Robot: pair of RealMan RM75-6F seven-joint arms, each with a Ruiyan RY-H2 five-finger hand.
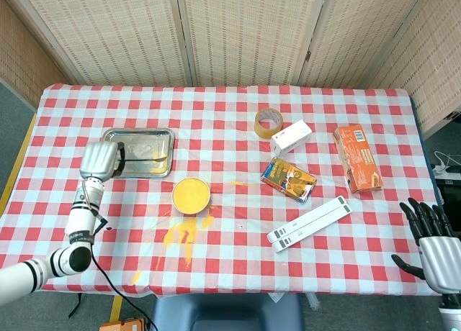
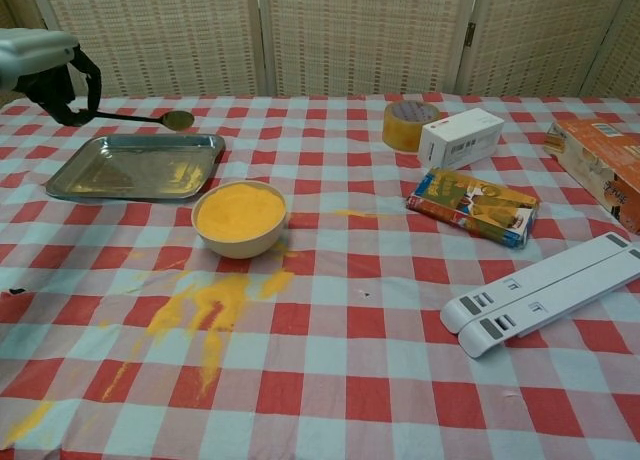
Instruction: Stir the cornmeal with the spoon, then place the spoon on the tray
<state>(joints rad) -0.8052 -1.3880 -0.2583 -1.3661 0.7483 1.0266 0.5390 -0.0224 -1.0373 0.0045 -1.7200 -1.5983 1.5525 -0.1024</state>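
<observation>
My left hand (image 1: 99, 160) (image 2: 40, 65) grips the handle of a metal spoon (image 2: 176, 119) and holds it level in the air over the steel tray (image 1: 155, 139) (image 2: 135, 167), which lies at the left of the table. The spoon's bowl hangs above the tray's right part. A cream bowl of yellow cornmeal (image 1: 191, 195) (image 2: 240, 217) stands just right of the tray's near corner. My right hand (image 1: 432, 241) stays open off the table's near right corner, away from everything.
Spilled cornmeal (image 2: 205, 310) streaks the cloth in front of the bowl. To the right are a tape roll (image 1: 268, 122), a white box (image 1: 292, 137), a colourful packet (image 1: 288, 179), an orange box (image 1: 356, 158) and a white folding stand (image 1: 310, 223).
</observation>
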